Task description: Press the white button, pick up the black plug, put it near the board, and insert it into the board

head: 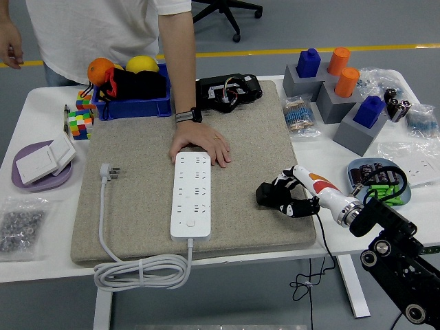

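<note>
The white power strip [190, 194] lies lengthwise on the grey mat [137, 206], with its white button [190, 223] at the near end. A person's hand [200, 143] rests on the mat at the strip's far end. My right hand [283, 194] comes in from the lower right over the mat's right side. Its black fingers are curled around the black plug [265, 194], which is low over the mat, about a hand's width right of the strip. My left hand is out of view.
The strip's white cable [141, 270] coils at the mat's near edge, and its white plug [108, 171] lies at the left. A blue bin [134, 104] and a black device [228, 91] stand at the back. Grey blocks [337, 96] and a tray [379, 180] stand at the right.
</note>
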Controlling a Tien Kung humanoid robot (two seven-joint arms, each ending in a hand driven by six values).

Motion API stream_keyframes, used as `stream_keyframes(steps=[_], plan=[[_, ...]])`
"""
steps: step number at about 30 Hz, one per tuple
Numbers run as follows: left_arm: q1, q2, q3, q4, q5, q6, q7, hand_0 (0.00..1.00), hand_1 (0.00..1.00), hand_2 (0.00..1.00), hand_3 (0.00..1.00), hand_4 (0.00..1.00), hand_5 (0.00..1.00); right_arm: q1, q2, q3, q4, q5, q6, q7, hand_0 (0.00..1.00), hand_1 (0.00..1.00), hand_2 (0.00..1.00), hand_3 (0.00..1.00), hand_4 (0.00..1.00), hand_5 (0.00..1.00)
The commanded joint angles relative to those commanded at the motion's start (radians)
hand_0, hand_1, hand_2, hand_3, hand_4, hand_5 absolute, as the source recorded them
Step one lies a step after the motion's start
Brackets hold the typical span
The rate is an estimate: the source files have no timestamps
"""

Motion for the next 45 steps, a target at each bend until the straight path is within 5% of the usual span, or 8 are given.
stream_keyframes(steps=[22, 36, 45], plan=[[-0.003, 0.0, -0.005, 0.0, 0.0, 0.001, 0.0, 0.792, 0.743, 0.718, 0.774, 0.569, 0.478, 0.002, -0.003, -0.02, -0.003, 0.019, -0.007, 0.009, 0.539, 0.606, 0.629, 0.536, 0.796, 0.002], [-0.002, 0.001, -0.005, 0.0, -0.006, 0.002, -0.001, 0.792, 0.743, 0.718, 0.772, 0.568, 0.478, 0.007, -0.012, -0.062, 0.128, 0.047, 0.008, -0.006, 0.512, 0.56, 0.594, 0.548, 0.779, 0.002], [-0.003, 0.001, -0.003, 0.0, -0.011, 0.003, -0.002, 0.792, 0.743, 0.718, 0.772, 0.568, 0.477, 0.014, -0.011, -0.073, 0.127, 0.049, 0.016, -0.01, 0.503, 0.557, 0.591, 0.564, 0.774, 0.002]])
